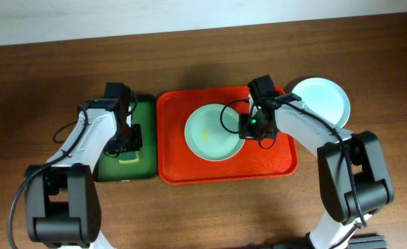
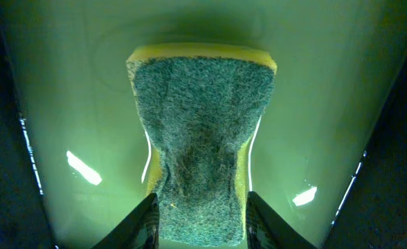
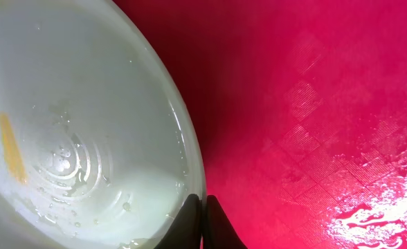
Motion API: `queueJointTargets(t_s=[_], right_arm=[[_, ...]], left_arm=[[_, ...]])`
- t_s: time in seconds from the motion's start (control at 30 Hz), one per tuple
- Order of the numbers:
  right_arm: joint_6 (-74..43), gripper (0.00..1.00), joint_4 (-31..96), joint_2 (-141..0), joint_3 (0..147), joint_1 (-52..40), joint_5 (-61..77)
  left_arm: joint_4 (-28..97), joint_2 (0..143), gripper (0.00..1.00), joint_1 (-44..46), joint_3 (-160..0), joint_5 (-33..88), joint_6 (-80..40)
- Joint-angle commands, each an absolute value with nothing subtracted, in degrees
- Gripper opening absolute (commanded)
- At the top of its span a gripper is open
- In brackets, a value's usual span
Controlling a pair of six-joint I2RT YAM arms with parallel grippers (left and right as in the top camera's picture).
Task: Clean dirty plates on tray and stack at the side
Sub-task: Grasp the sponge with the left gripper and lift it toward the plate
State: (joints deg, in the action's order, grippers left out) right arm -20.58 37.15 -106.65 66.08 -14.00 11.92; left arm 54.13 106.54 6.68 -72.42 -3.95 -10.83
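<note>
A pale plate point(image 1: 214, 131) with a yellow smear point(image 3: 10, 149) lies on the red tray point(image 1: 183, 169). My right gripper point(image 1: 250, 126) is at its right rim. In the right wrist view the right gripper point(image 3: 202, 200) is shut on that rim, one finger inside the wet plate point(image 3: 72, 138) and one outside over the tray point(image 3: 314, 104). A second, pale blue plate point(image 1: 320, 100) rests on the table right of the tray. My left gripper point(image 1: 124, 142) is down over the sponge point(image 2: 203, 117), its fingers point(image 2: 148, 214) still apart and closing.
The sponge lies in a dark green tray point(image 1: 146, 111) just left of the red tray. Water drops glisten on the red tray's floor point(image 3: 369, 214). Brown table point(image 1: 44, 83) surrounds both trays.
</note>
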Motion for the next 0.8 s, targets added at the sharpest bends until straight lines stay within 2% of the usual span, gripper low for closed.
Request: queueJointTargets(t_s=[0.0, 0.23, 0.4, 0.5, 0.57, 0.6, 0.63, 0.67, 0.77], right_arm=[[-20.25, 0.04, 37.52, -106.24, 64.66, -14.61, 11.38], [-20.25, 0.04, 37.52, -106.24, 64.66, -14.61, 11.38], [-20.25, 0.04, 37.50, -106.24, 64.66, -14.61, 11.35], [-20.25, 0.04, 37.54, -106.24, 64.66, -14.61, 11.38], [-20.25, 0.16, 37.69, -106.24, 64.66, -14.61, 11.40], [-20.27, 0.17, 37.91, -106.24, 64.66, -14.61, 11.42], [-20.27, 0.13, 38.15, -106.24, 64.66, -14.63, 11.46], [-20.29, 0.04, 38.50, -106.24, 64.66, -14.63, 11.81], [-20.49, 0.04, 39.27, -106.24, 64.66, -14.72, 13.56]], left_arm=[[53.69, 107.15, 0.40, 6.50, -72.03, -5.41, -9.28], [49.84, 110.32, 0.38, 6.48, -72.03, -5.43, -9.26], [48.99, 110.59, 0.20, 6.50, -72.03, -5.37, -9.28], [48.71, 110.59, 0.00, 6.50, -72.03, -3.55, -9.26], [48.73, 110.56, 0.00, 6.50, -72.29, -3.22, -9.26], [49.04, 110.54, 0.00, 6.50, -72.66, -3.22, -9.26], [49.30, 110.50, 0.00, 6.50, -72.99, -3.22, -9.26], [49.69, 110.37, 0.00, 6.50, -73.47, -3.22, -9.26], [52.34, 109.80, 0.00, 6.50, -76.20, -3.22, -9.28]])
